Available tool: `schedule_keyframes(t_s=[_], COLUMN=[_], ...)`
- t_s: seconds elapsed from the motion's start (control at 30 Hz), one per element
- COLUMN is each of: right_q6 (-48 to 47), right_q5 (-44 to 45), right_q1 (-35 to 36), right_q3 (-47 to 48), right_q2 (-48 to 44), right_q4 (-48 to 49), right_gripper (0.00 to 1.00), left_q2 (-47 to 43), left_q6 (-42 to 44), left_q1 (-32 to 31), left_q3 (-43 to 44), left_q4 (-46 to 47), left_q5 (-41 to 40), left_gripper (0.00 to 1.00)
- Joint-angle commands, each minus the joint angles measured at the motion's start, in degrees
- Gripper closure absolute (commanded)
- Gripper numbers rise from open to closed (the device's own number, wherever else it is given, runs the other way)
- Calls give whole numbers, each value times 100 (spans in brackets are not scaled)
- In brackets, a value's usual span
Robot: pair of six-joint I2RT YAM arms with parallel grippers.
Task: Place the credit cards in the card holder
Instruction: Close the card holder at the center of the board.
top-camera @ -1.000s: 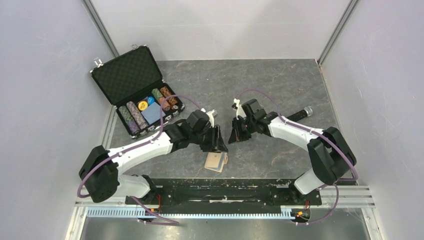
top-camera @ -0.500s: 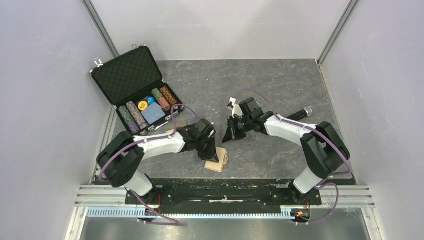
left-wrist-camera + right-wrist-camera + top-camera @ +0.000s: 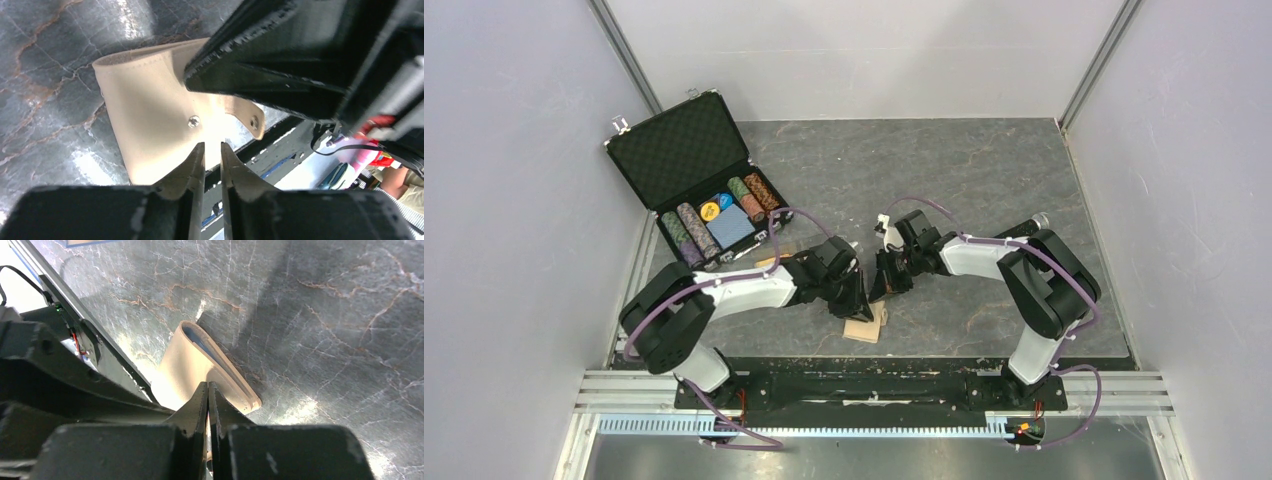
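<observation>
Right gripper (image 3: 208, 390) clenched empty, tips on card holder (image 3: 200, 357), likely pinning it. Left gripper (image 3: 212, 150) near-closed at its edge, grasp unclear.

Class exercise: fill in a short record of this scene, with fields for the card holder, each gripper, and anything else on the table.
card holder: tan, folded, snap tab loose, lying on the table near its front edge
left gripper: fingers a narrow gap apart, tips at the holder's edge; grip unclear
right gripper: fingers shut, tips pointed at the holder
credit cards: not clearly visible
other: open black poker chip case at back left
</observation>
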Motion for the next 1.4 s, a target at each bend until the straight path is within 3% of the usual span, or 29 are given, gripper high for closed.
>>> schedule_keyframes(t_s=[0.0, 0.13, 0.3, 0.63, 0.97, 1.37], right_q6=[-306, -308, -278, -280, -290, -280], right_q5=[805, 789, 754, 727, 719, 841], right_q1=[50, 46, 47, 50, 45, 46], right_q3=[12, -6, 37, 21, -6, -34], right_q2=[103, 140, 160, 166, 158, 63], right_q4=[-452, -452, -441, -438, -434, -442], right_gripper=[100, 100, 100, 100, 100, 100], left_q2=[-555, -626, -349, 46, -209, -671], left_q6=[-390, -558, -508, -445, -359, -659], left_q1=[-27, -27, -69, -154, -185, -186], left_q3=[-142, -232, -55, 167, 190, 68], left_q4=[439, 882, 945, 913, 572, -239], left_q5=[-112, 72, 242, 70, -349, -1089], left_gripper=[73, 57, 54, 67, 98, 98])
